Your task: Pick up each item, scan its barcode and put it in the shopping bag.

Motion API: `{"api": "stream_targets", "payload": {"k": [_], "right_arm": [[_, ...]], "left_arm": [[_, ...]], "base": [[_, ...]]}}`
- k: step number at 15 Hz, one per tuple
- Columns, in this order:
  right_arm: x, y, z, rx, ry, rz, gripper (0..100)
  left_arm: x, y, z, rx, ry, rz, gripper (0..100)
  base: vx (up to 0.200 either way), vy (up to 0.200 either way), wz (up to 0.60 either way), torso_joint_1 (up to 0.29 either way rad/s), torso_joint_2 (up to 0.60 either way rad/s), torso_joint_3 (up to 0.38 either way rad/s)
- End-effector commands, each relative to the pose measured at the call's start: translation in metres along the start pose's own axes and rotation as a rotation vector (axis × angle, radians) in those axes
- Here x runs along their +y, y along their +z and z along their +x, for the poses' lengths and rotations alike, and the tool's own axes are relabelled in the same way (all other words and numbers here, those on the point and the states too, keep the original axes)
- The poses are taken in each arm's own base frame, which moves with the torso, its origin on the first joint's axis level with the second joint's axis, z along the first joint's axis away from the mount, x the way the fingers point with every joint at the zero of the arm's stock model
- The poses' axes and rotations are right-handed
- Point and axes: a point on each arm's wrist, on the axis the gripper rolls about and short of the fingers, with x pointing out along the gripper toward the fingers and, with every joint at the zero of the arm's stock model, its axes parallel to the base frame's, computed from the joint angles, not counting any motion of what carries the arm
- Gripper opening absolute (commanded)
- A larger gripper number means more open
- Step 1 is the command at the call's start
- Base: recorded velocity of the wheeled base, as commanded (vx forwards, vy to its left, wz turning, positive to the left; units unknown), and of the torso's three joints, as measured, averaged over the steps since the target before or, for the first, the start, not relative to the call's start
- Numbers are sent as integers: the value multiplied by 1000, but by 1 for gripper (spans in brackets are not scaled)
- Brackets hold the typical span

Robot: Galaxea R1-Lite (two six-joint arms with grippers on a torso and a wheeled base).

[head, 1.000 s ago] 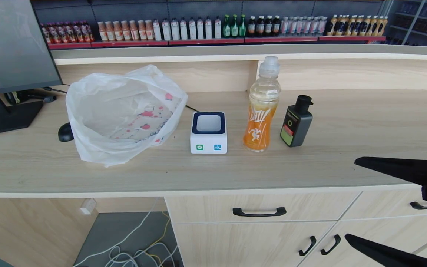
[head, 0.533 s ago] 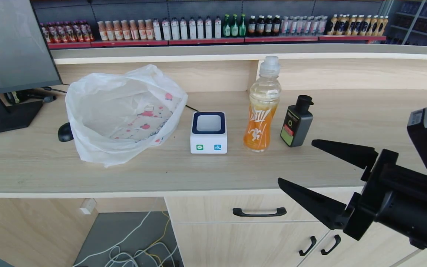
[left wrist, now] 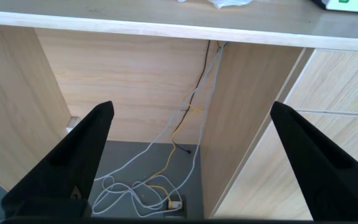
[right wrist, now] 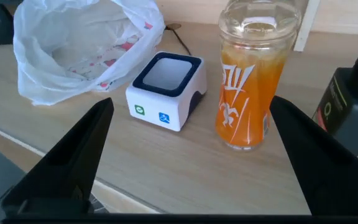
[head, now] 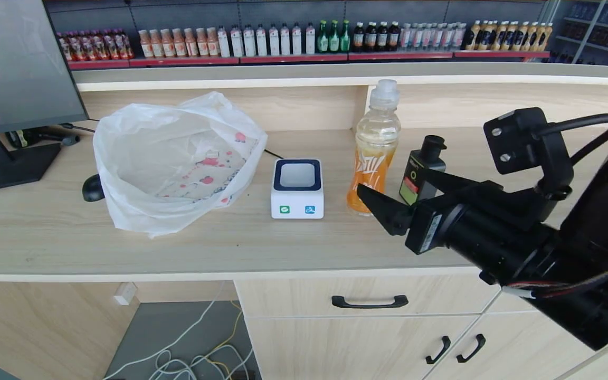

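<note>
Bottle of orange drink [head: 373, 158] stands on the surface [head: 203, 248] between the scanner [head: 297, 189] and a small dark bottle [head: 413, 182], bag [head: 177, 158] beyond the scanner. Right gripper [head: 391, 180], spread wide, hovers just before both bottles; left gripper [left wrist: 191, 107], also wide, faces cables [left wrist: 185, 118] under the surface

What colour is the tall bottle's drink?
The tall bottle's drink is orange, clearest in right wrist view.

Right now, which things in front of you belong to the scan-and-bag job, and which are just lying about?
For the job: orange drink bottle, small dark bottle, scanner, shopping bag, right gripper, open beside the bottles.

Lying about: monitor, mouse, drinks on the back shelf, loose cables.
</note>
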Motion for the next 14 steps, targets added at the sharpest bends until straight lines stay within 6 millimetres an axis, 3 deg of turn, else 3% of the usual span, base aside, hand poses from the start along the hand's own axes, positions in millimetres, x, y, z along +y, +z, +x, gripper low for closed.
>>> {"api": "stream_targets", "payload": {"k": [1, 3, 8, 14], "right_arm": [[-8, -3, 36, -6, -48, 33, 100], [-20, 1, 53, -41, -98, 40, 100], [-47, 2, 69, -52, -142, -5, 100], [-49, 4, 76, -63, -151, -46, 100]], "left_arm": [[0, 0, 0, 0, 1, 0, 100], [0, 0, 0, 0, 1, 0, 100], [0, 0, 0, 0, 1, 0, 100], [0, 0, 0, 0, 1, 0, 100]], "base": [[0, 0, 0, 0, 0, 0], [0, 0, 0, 0, 0, 0], [0, 0, 0, 0, 0, 0], [0, 0, 0, 0, 0, 0]]}}
